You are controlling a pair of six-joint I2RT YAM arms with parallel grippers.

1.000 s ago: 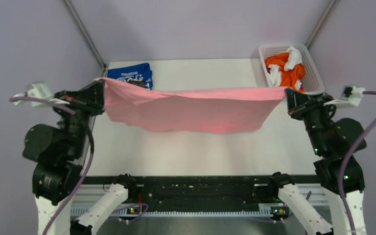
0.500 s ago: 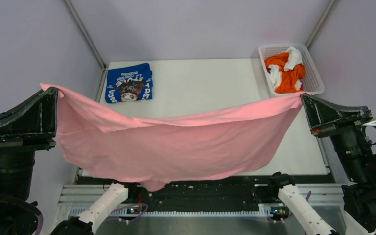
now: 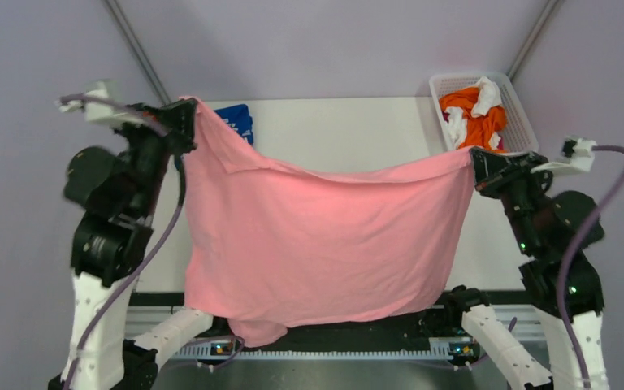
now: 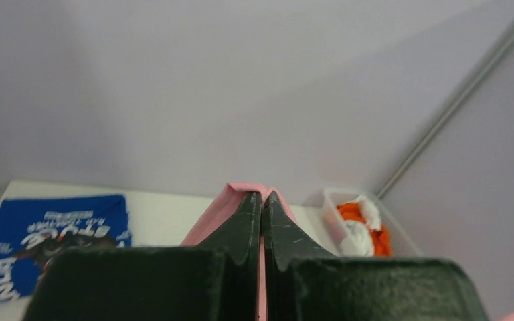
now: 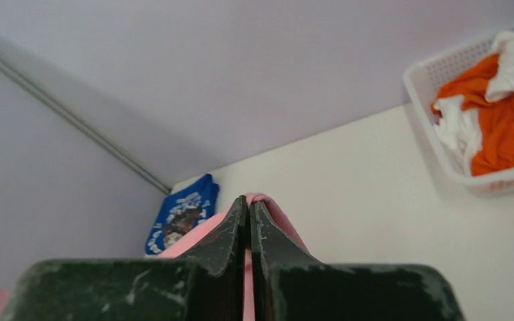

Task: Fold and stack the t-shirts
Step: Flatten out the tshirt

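Observation:
The light pink t-shirt hangs spread between my two grippers above the table, its lower edge drooping over the near edge. My left gripper is shut on its upper left corner; pink cloth shows between the jaws. My right gripper is shut on the upper right corner; pink cloth wraps its tips. The folded royal blue t-shirt lies at the far left of the table, mostly hidden behind the pink one; it shows in the left wrist view and the right wrist view.
A white lattice basket with orange and white cloth stands at the far right corner; it also shows in the left wrist view and the right wrist view. Purple walls and metal poles enclose the white table.
Both arms have dropped back from high near the camera. The left gripper has moved farther back, over the blue shirt. The pink shirt now hangs down longer and fuller.

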